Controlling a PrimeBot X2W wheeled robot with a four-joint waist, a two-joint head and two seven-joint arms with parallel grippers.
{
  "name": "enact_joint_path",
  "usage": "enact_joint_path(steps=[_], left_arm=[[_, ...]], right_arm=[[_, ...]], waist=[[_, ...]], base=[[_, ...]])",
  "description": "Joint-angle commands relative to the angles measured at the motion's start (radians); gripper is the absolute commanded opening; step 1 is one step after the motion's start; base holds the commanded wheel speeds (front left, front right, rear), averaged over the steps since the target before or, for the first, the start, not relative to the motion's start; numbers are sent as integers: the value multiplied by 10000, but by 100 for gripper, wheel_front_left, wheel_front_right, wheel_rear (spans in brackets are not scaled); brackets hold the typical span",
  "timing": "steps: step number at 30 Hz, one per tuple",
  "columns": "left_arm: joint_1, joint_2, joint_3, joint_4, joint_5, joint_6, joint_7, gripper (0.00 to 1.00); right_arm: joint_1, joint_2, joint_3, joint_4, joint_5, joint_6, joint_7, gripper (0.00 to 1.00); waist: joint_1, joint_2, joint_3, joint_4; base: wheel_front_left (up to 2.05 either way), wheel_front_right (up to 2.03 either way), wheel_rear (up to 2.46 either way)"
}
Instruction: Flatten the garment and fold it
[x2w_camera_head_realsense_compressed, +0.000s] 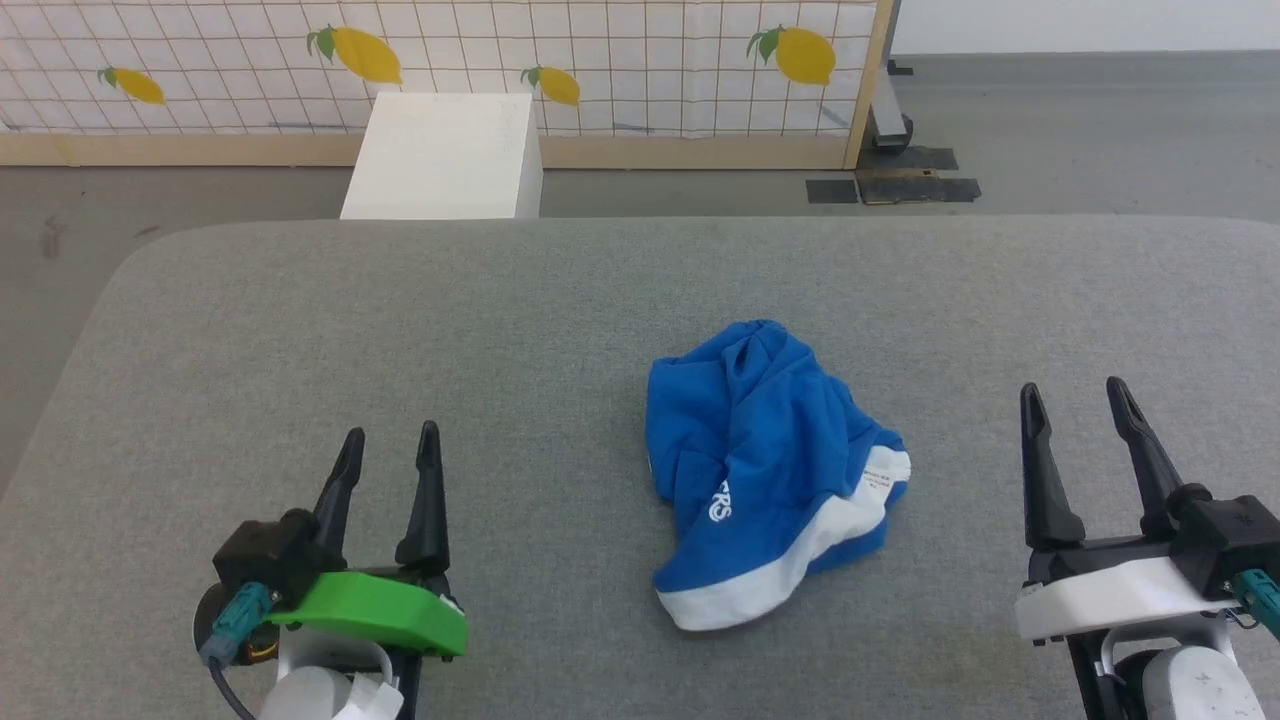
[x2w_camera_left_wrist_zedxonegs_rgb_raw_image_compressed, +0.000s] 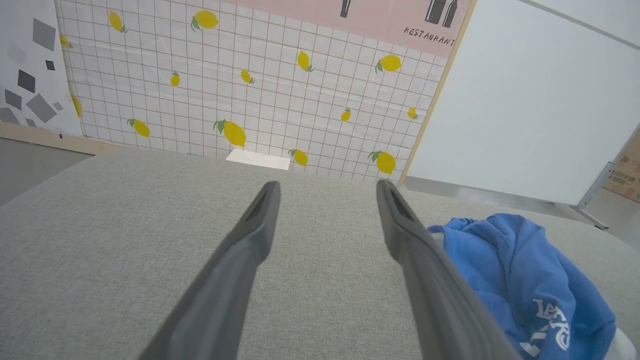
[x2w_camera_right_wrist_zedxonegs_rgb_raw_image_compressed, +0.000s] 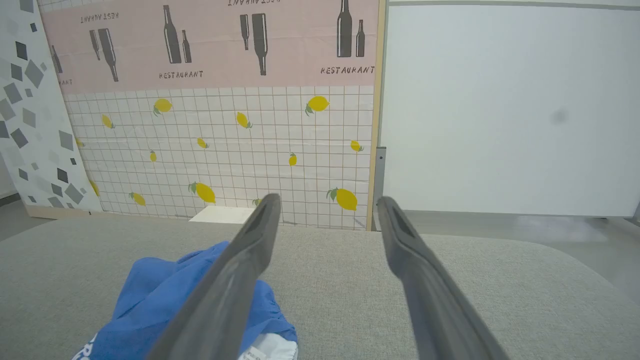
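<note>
The garment (x2w_camera_head_realsense_compressed: 765, 470), bright blue shorts with a white stripe and part of a white print, lies crumpled in a heap near the middle of the grey table (x2w_camera_head_realsense_compressed: 500, 330). It also appears at the lower right of the left wrist view as the garment (x2w_camera_left_wrist_zedxonegs_rgb_raw_image_compressed: 520, 280) and at the lower left of the right wrist view as the garment (x2w_camera_right_wrist_zedxonegs_rgb_raw_image_compressed: 160, 300). My left gripper (x2w_camera_head_realsense_compressed: 388, 445) rests open at the lower left, well apart from the heap. My right gripper (x2w_camera_head_realsense_compressed: 1078, 395) stands open at the lower right, also clear of it. Both hold nothing.
A white box (x2w_camera_head_realsense_compressed: 440, 155) stands on the floor beyond the table's far edge. Behind it is a lemon-print panel (x2w_camera_head_realsense_compressed: 600, 60) with a wooden frame. Grey floor (x2w_camera_head_realsense_compressed: 1080, 130) lies at the back right.
</note>
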Motion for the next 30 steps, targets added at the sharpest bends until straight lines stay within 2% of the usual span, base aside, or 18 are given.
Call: enact_joint_path(steps=[1,7,14,18,24,27,30], left_arm=[[37,-51,9,30,-19,-60,-35,100],[-303,-53,-283,152,-283,5,-36,100],[-2284,-54,-2030,1637,-900,118,203,100],[-3448,-54,-3303,2891,-1554,154,1441,100],[-4079,-54,-5094,3867,-2473,18,3668,100],[-4073,-54,-5666,4129,-2679,-2,4740,100],[-3981,-27,-6051,4368,-2577,225,5710,100]], right_arm=[[37,-3,5,26,29,-15,-59,100],[-4,-3,10,14,7,-15,-59,100],[-176,-3,145,-17,37,-15,-59,100],[-253,-3,199,-12,62,-15,-59,100],[-201,-3,144,-8,56,-15,-59,100],[-193,-3,110,-14,72,-15,-59,100],[-193,-3,120,-19,102,-15,-59,100]], waist=[[0,0,1,-3],[0,0,89,1],[0,0,317,-142],[0,0,435,-427],[0,0,543,-808],[0,0,567,-938],[0,0,588,-1035]], base=[[0,0,0],[0,0,0],[0,0,0],[0,0,0],[0,0,0],[0,0,0],[0,0,0]])
